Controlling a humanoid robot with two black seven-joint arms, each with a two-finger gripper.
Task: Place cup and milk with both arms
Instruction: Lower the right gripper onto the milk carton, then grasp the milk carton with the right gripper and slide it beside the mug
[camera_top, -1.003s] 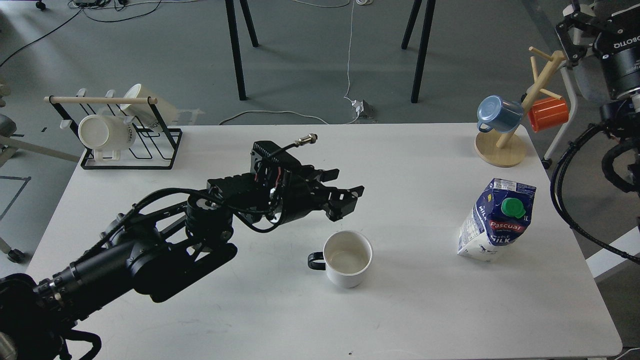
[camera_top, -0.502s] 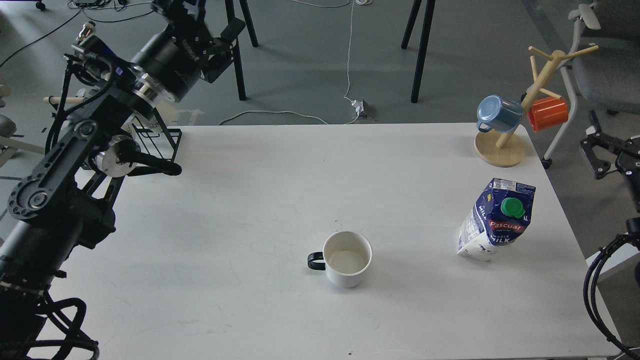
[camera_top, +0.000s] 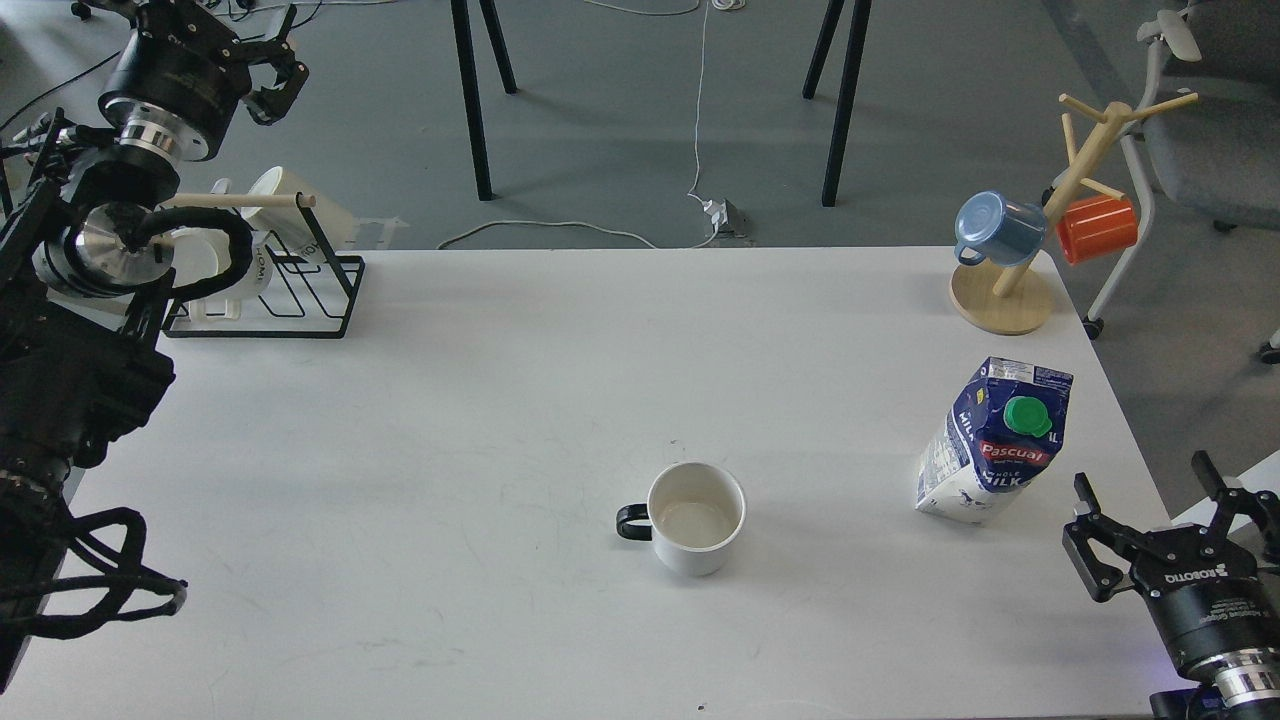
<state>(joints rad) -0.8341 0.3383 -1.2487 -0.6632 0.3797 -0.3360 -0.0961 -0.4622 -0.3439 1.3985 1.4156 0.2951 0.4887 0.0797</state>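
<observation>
A white cup (camera_top: 695, 517) with a black handle pointing left stands upright and empty on the white table (camera_top: 480, 420), front centre. A blue and white milk carton (camera_top: 995, 441) with a green cap stands near the table's right edge. My left gripper (camera_top: 190, 25) is raised at the far top left, beyond the table, open and empty, far from the cup. My right gripper (camera_top: 1150, 520) is low at the bottom right corner, fingers spread open and empty, just right of and in front of the carton.
A black wire rack (camera_top: 265, 290) with white mugs stands at the back left, partly behind my left arm. A wooden mug tree (camera_top: 1035, 250) holding a blue cup (camera_top: 995, 228) and an orange cup (camera_top: 1097, 228) stands at the back right. Chair and table legs stand beyond.
My left arm has swung from over the cup up and back to the far left. My right arm has dropped from the top right to the bottom right corner. Cup and carton have not moved.
</observation>
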